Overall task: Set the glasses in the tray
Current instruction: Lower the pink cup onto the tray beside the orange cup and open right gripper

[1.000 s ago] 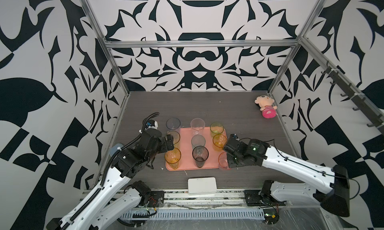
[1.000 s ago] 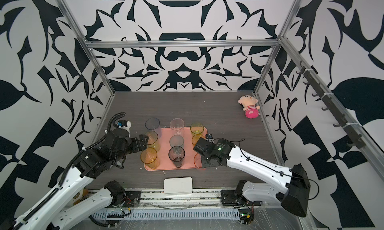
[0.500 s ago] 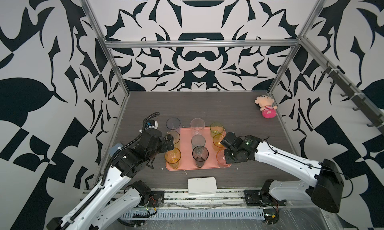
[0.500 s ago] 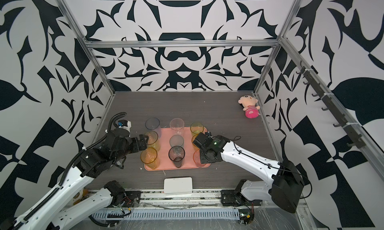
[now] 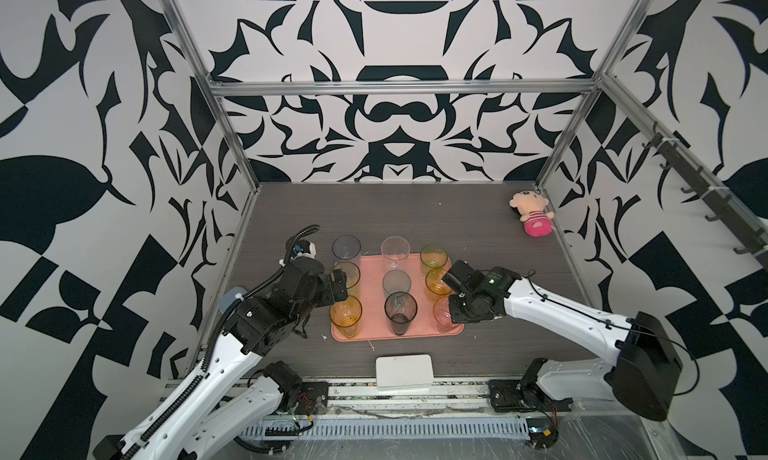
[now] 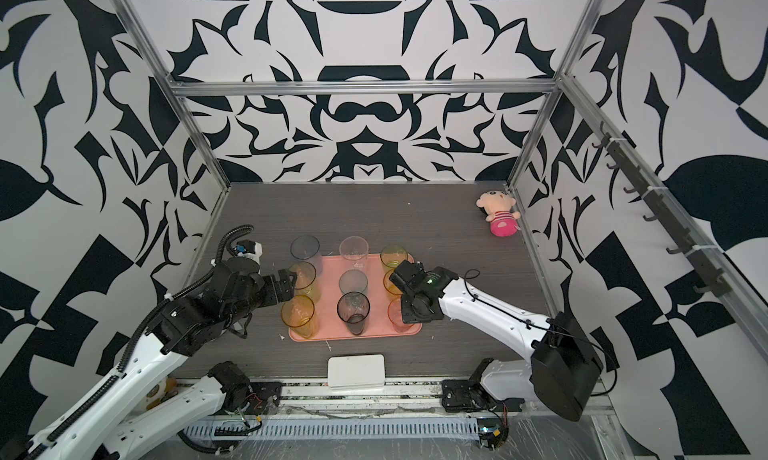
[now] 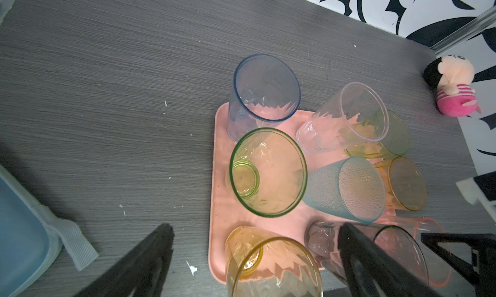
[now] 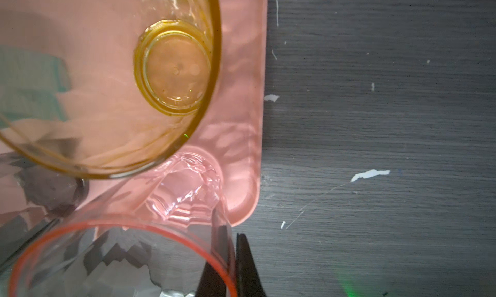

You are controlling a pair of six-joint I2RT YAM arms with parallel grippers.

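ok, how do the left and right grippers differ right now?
Left gripper is wide open; right gripper is shut. Left holds nothing, hovering by the front-left amber glass; right pinches the pink glass wall, one finger inside the rim. Both sit at sides of the tray.

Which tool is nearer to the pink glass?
Right. The right tool pinches the wall of the pink glass at the near right corner of the tray. The left tool hangs open across the tray, by the left amber glass.
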